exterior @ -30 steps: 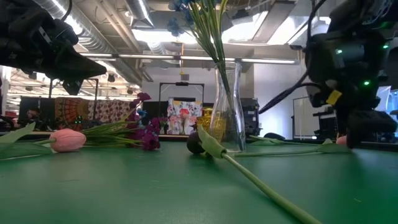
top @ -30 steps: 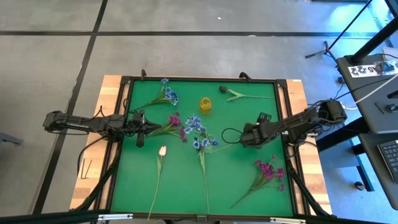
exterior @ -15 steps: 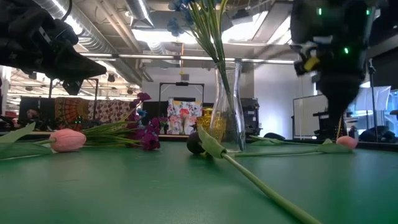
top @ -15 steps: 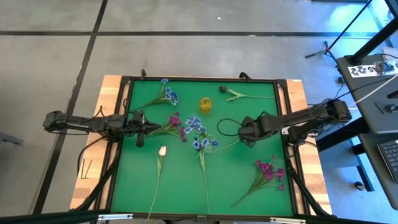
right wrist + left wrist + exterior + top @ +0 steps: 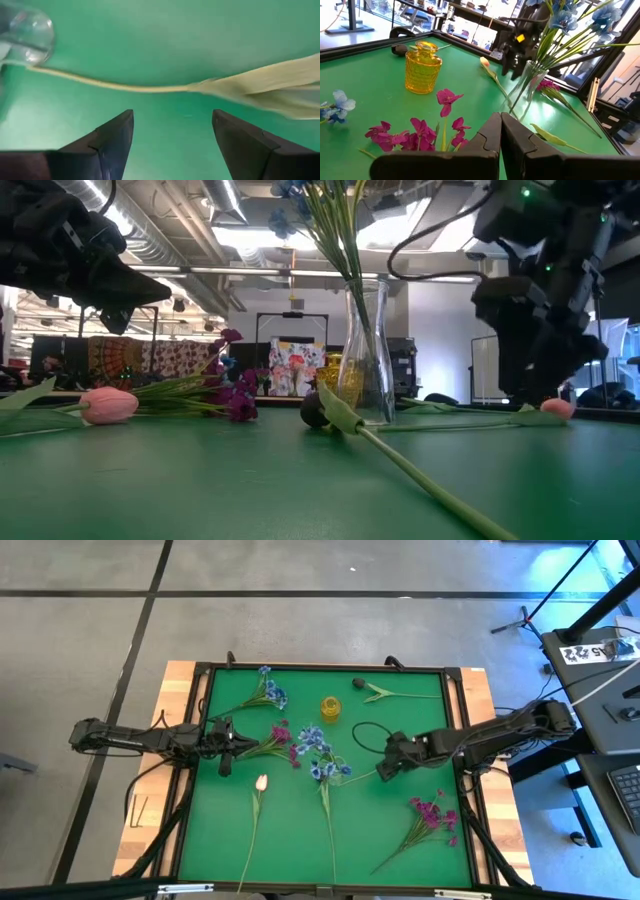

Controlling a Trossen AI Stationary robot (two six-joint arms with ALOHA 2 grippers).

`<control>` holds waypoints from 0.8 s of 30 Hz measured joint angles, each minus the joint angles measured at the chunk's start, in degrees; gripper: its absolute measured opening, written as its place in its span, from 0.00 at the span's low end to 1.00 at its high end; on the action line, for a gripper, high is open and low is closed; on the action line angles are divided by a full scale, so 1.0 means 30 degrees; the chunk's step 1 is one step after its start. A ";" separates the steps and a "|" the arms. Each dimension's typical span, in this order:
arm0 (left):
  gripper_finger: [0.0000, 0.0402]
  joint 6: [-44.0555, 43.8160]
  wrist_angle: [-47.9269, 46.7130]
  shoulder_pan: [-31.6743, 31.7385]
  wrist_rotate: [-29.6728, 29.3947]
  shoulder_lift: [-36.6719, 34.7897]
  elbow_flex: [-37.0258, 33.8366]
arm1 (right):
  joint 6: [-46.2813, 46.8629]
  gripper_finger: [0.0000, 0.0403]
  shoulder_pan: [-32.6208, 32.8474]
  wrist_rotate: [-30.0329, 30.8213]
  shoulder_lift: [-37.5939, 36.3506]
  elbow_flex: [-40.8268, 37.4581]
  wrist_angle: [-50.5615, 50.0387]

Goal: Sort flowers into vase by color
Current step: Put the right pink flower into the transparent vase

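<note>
- Two grippers are sharing the table: the right gripper (image 5: pixel 385 766) is hovering with its jaws spread wide and empty over the middle of the green mat (image 5: pixel 400 730), just right of centre; the left gripper (image 5: pixel 232 748) is waiting pinched shut at the left edge, holding nothing, beside a magenta spray (image 5: pixel 280 737).
- The glass vase (image 5: pixel 366 365) is standing at mat centre, holding blue sprays (image 5: pixel 318 752).
- A pale stem (image 5: pixel 120 86) with a leaf is lying straight ahead of the right gripper's fingers (image 5: pixel 112 137).
- Other flowers are lying loose: a blue spray (image 5: pixel 268 690) near the far-left corner, a dark tulip (image 5: pixel 358 684) at the far edge, a white-pink tulip (image 5: pixel 261 782) left of centre toward the near edge, and a second magenta spray (image 5: pixel 435 812) toward the near-right corner.
- An amber jar (image 5: pixel 331 707) is standing empty.
- Judging by this, the approach is in hand; next calls for turning the wrist to straddle the stem, then lowering and closing.
</note>
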 joint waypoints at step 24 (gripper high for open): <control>0.00 0.0015 0.0007 0.0000 -0.0015 0.0000 0.0000 | 0.0961 0.67 -0.1416 0.3054 0.0092 -0.2292 -0.0217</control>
